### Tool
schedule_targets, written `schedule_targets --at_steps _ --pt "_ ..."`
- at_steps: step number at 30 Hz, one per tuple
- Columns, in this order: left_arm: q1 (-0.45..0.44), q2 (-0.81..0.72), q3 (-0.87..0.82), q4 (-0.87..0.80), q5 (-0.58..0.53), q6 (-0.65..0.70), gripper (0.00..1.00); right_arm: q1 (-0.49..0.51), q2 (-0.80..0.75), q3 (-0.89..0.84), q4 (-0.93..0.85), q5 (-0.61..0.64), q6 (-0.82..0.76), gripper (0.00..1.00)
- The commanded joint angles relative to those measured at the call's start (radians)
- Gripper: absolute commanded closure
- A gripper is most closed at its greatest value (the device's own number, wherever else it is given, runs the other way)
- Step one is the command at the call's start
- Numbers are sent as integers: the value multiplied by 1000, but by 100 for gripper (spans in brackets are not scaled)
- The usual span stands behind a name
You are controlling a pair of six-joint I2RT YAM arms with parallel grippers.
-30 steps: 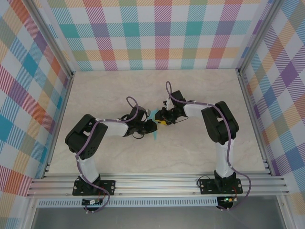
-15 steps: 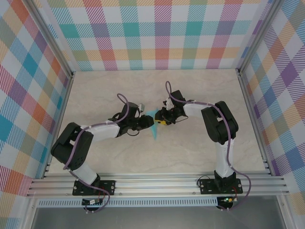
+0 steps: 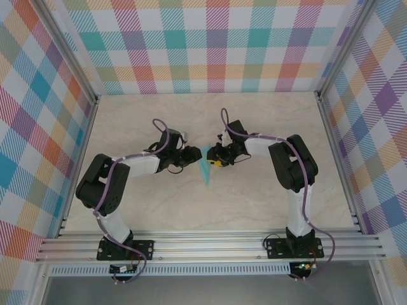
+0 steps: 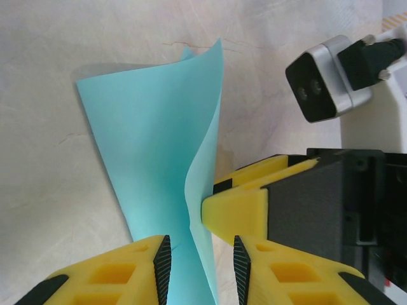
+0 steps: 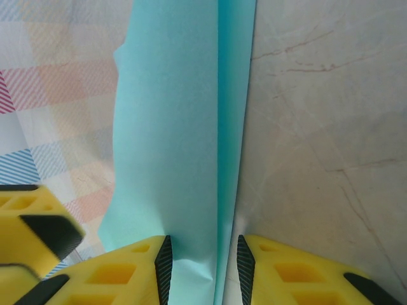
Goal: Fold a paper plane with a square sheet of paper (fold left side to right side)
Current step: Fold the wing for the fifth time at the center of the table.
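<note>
Paper plane [image 3: 205, 170], a narrow turquoise dart, lies mid-table [image 3: 267, 114] w/ its tip toward the arm bases and one flap standing up. L gripper [image 4: 198, 244] hovers above and left of it, jaws apart, nothing in the gap. R gripper [image 5: 203, 244] sits opp., jaws also apart astride the centre crease, one yellow fingertip [image 4: 232, 210] touching the raised flap.

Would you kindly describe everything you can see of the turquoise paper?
The paper is thin, plain turquoise, folded into a narrow pointed shape with a lengthwise crease, wide at the far end and tapering to a near tip. One flap curls upward. It sits in the middle of the table, its layers passing between the jaws of the right pincer, the left pincer clear of it; whether the right one pinches it cannot be told.
</note>
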Motion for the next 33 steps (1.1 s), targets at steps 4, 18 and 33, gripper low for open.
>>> schedule_targets --at_steps 4,18,33 --pt "14 68 59 -9 42 8 67 17 52 -7 -49 37 -19 66" --pt "18 125 88 -46 3 12 90 17 57 0 -65 35 -33 65" --pt "26 169 90 -33 -4 19 93 17 43 -4 -61 19 -46 64"
